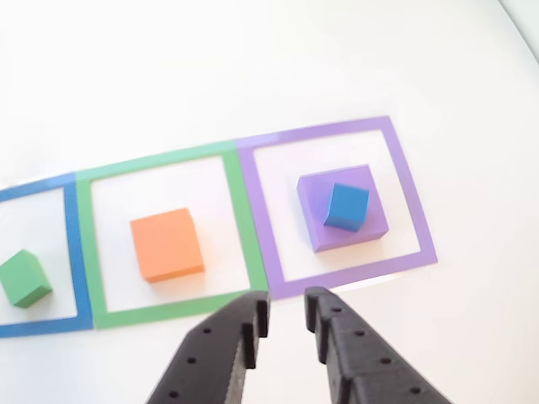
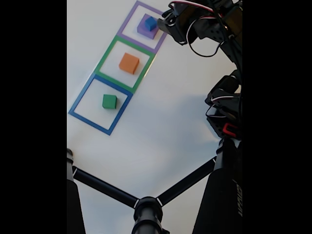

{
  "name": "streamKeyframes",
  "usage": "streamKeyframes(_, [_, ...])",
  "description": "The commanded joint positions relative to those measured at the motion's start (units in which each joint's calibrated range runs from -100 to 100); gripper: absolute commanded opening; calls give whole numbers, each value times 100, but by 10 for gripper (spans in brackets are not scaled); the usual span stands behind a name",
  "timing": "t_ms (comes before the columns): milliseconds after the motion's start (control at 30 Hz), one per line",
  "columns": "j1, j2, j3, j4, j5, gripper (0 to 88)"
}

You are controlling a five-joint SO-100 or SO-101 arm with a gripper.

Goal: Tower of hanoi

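Watch the blue cube (image 1: 346,207) — it sits skewed on the purple block (image 1: 342,208) inside the purple outline (image 1: 338,202), so a careless descent could, to my eye, nudge it off or drag the purple block under it. Your gripper (image 1: 285,321) hangs just short of that outline's near edge, fingers (image 1: 250,330) parted by a narrow gap, holding and touching nothing; I'd judge that gap too tight for the cube as it stands. The orange block (image 1: 167,244) lies in the green outline (image 1: 167,238), the green block (image 1: 24,278) in the blue outline (image 1: 76,252) — each apart from the others
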State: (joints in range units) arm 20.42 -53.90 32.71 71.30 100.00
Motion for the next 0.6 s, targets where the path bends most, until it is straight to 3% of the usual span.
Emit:
streamKeyframes(0, [-431,-225,-1535,1534,0,2])
streamKeyframes(167, [-968,-217,-2271,2295,0,2])
streamKeyframes(567, [-2119,-193,-2444,2311,0,2])
